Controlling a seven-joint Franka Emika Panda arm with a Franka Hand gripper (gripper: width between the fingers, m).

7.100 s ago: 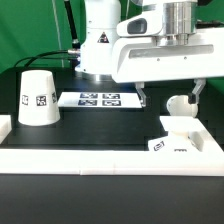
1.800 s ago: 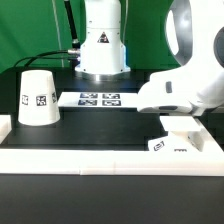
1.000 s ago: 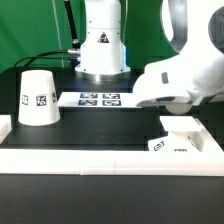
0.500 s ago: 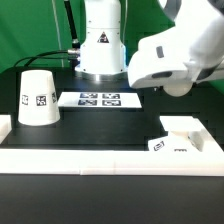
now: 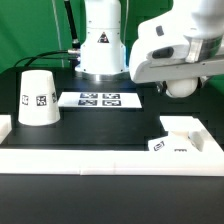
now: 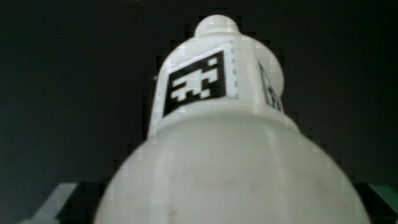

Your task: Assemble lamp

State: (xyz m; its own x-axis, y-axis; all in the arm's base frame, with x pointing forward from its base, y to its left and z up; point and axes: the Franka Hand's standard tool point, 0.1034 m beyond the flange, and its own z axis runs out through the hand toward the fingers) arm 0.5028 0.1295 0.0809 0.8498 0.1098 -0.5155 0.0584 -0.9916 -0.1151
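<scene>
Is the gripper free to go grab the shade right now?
Probably not. The gripper is shut on the bulb, held above the base. The shade stands unobstructed at the exterior view's left, but the bulb must go down first.

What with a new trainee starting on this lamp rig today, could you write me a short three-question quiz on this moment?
1. True or false: the shade stands wide end down, apart from the base.
2. Where is the bulb? A. seated on the base. B. in the air, held by the gripper. C. lying on the marker board.
3. Fill in: in the exterior view, the lamp part nearest the right edge of the table is the ____.

Key: 1 true; 2 B; 3 base.
</scene>
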